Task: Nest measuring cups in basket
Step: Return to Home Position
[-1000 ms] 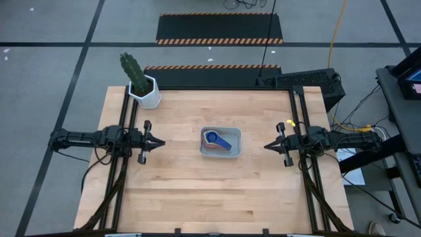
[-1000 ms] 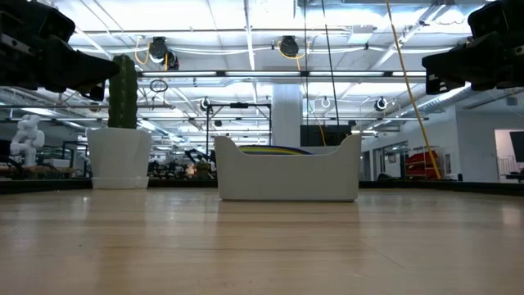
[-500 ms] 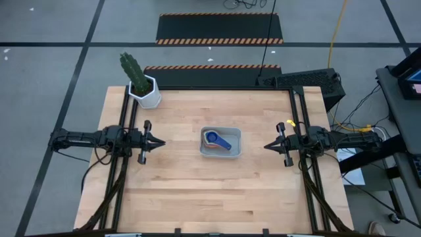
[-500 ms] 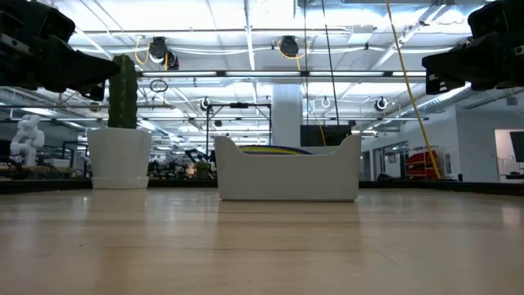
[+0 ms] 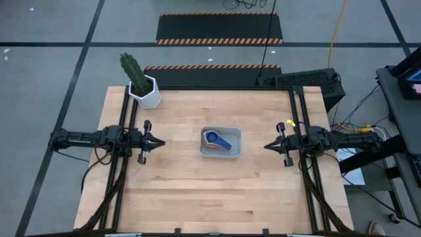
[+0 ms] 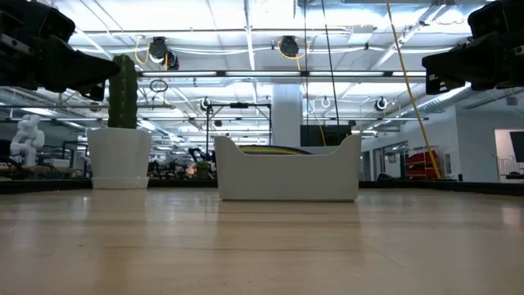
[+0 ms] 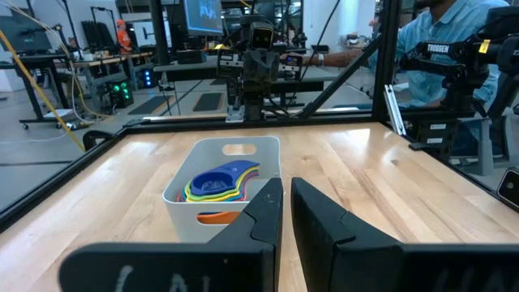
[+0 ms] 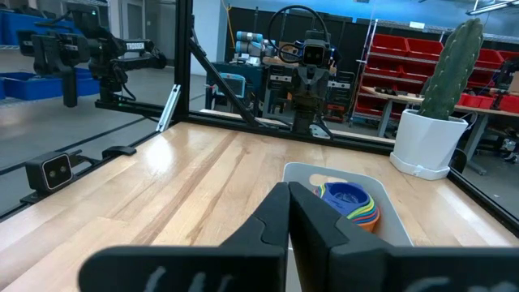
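The pale grey-blue basket (image 5: 220, 142) sits at the table's middle, its base flat on the wood. The measuring cups (image 5: 217, 140) lie stacked one inside another in it, a blue one on top; in the left wrist view the stack (image 7: 215, 184) shows blue, yellow and orange rims, and the right wrist view shows the cups (image 8: 350, 201) too. My left gripper (image 5: 160, 141) hangs above the table to the basket's left, fingers shut, touching nothing. My right gripper (image 5: 268, 145) hangs to the basket's right, also shut and touching nothing.
A white hexagonal pot with a green cactus (image 5: 141, 85) stands at the table's far left corner. Bare wood lies all around the basket. A person in a light blue shirt (image 7: 422, 36) sits beyond the table's right side.
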